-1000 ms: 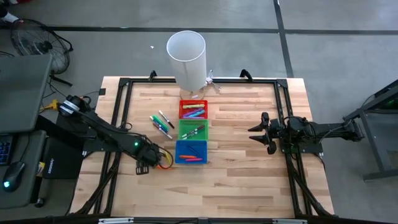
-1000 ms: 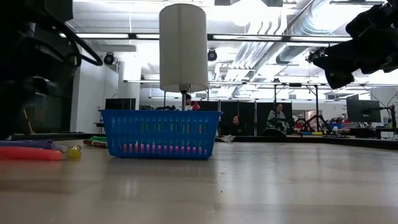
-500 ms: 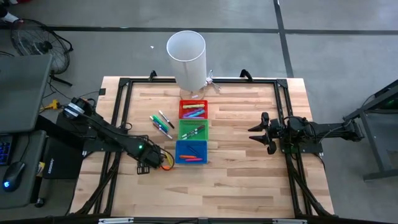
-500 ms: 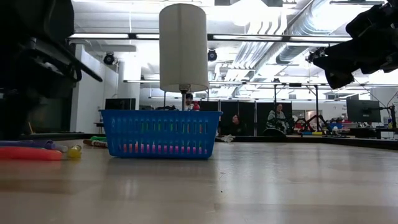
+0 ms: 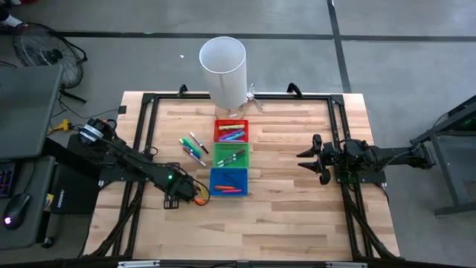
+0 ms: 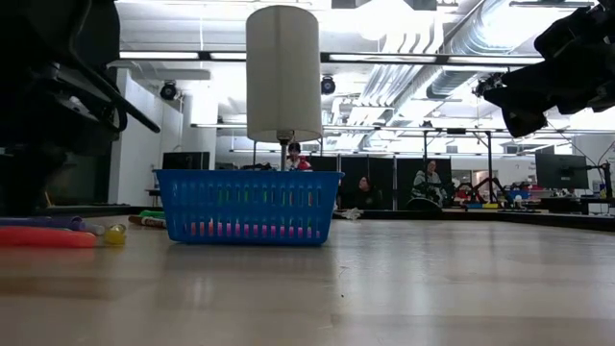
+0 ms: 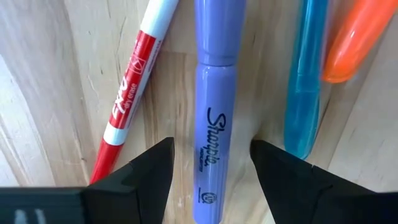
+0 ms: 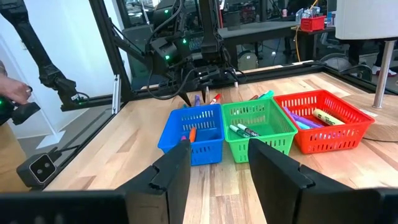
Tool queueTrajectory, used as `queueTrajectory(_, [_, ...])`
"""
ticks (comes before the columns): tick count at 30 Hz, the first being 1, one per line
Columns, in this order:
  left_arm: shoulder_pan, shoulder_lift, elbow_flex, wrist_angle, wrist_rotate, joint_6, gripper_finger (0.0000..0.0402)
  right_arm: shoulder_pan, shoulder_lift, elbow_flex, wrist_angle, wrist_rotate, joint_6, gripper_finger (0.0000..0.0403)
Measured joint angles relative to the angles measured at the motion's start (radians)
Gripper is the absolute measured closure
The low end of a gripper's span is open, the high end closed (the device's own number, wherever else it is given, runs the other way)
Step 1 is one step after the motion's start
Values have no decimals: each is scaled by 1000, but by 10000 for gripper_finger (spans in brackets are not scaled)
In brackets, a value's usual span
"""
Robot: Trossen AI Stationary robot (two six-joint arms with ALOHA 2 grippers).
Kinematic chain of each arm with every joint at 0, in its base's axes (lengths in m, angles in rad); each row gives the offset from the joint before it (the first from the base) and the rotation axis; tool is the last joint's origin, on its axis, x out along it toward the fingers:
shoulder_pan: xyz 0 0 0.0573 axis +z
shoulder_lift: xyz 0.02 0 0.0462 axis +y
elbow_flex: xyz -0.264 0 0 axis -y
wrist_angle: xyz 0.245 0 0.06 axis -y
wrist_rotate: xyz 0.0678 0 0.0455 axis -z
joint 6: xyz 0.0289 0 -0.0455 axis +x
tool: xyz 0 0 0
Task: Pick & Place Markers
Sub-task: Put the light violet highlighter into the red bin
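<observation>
4 markers lie side by side on the pale wood-grain table (image 7: 43,93) beneath my left gripper (image 7: 211,163): a slim red-and-white dry-erase marker (image 7: 134,84), a thick smooth purple marker (image 7: 217,99), a translucent blue marker (image 7: 305,81) and a rounded orange marker (image 7: 354,37). My left fingers (image 7: 140,171) stand apart, straddling the purple barrel without gripping it, just beside the blue bin (image 5: 228,181). 3 mesh-walled rectangular plastic bins sit in a row: blue, green bin (image 5: 230,156), red bin (image 5: 231,131), each holding markers. My right gripper (image 5: 312,158) hangs open, well apart from the bins.
</observation>
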Motion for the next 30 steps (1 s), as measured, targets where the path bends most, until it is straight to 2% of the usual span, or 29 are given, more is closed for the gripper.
queueTrajectory(7, [0,1,-1,12,9,10,196,0,0,0,0,0,-1,253])
queueTrajectory(20, [0,3,-2,31,40,-8,321,0,0,0,0,0,0,253])
queueTrajectory(24, [0,3,-2,30,40,-20,331,0,0,0,0,0,-1,253])
queueTrajectory(30, [0,3,-3,31,39,-31,324,0,0,0,0,0,0,253])
